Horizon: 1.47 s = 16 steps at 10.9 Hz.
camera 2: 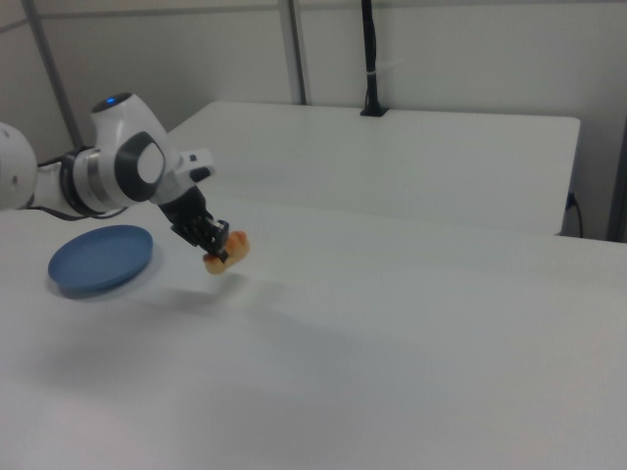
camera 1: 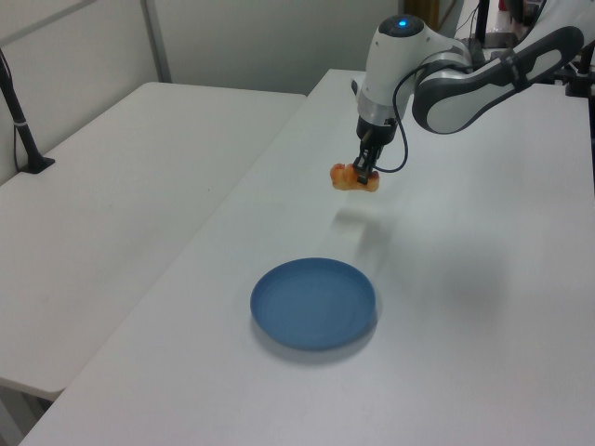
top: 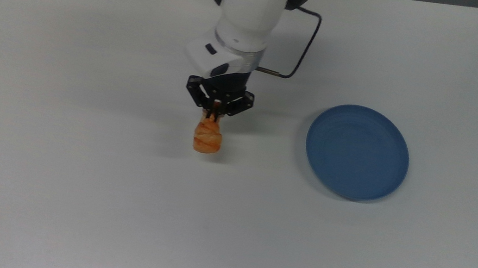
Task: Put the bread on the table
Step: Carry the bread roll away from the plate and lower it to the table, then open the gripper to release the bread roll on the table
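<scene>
The golden-orange bread (top: 207, 137) (camera 1: 351, 177) (camera 2: 226, 253) hangs in the air above the white table (top: 74, 176) (camera 1: 483, 307) (camera 2: 411, 362), its shadow lying on the tabletop below. My gripper (top: 214, 115) (camera 1: 366, 173) (camera 2: 219, 246) is shut on the bread's upper end, pointing down. In the top view it is near the table's middle, well to the left of the blue plate (top: 357, 151) (camera 1: 313, 303) (camera 2: 101, 258), which holds nothing.
A second white table (camera 1: 102, 214) (camera 2: 392, 157) stands beside this one across a narrow gap. A black cable (top: 299, 53) loops from the arm's wrist. A black post (camera 2: 371, 59) stands on the far table, and another black post (camera 1: 23, 130) shows in the left view.
</scene>
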### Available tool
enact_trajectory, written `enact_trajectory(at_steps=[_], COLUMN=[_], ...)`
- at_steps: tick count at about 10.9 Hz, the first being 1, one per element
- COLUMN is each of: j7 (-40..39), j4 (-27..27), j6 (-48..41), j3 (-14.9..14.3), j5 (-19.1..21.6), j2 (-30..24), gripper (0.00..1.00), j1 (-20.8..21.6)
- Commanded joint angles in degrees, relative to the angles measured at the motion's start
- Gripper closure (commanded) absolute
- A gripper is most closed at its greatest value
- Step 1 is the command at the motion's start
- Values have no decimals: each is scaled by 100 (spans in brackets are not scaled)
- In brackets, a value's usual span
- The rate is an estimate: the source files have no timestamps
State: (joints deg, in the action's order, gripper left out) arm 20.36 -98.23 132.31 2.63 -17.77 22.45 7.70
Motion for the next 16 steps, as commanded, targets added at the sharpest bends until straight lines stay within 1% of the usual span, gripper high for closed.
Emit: enact_trajectory(at_steps=[1, 2, 4, 5, 6, 7, 8, 9, 16], j7=[-348, -366, -550, -559, -559, -551, -542, -550, -524], j4=[-258, -232, -205, -188, -187, -187, -187, -187, -187], j6=[354, 461, 471, 479, 479, 479, 471, 462, 418], j3=[9, 9, 9, 9, 9, 9, 9, 9, 9], j5=[-7, -7, -16, -33, -42, -25, -16, -16, -16], j2=[48, 135, 329, 408, 461, 462, 462, 462, 462], gripper=[93, 91, 91, 88, 76, 30, 3, 0, 0], j1=[-294, -417, -471, -480, -532, -567, -568, -577, -568])
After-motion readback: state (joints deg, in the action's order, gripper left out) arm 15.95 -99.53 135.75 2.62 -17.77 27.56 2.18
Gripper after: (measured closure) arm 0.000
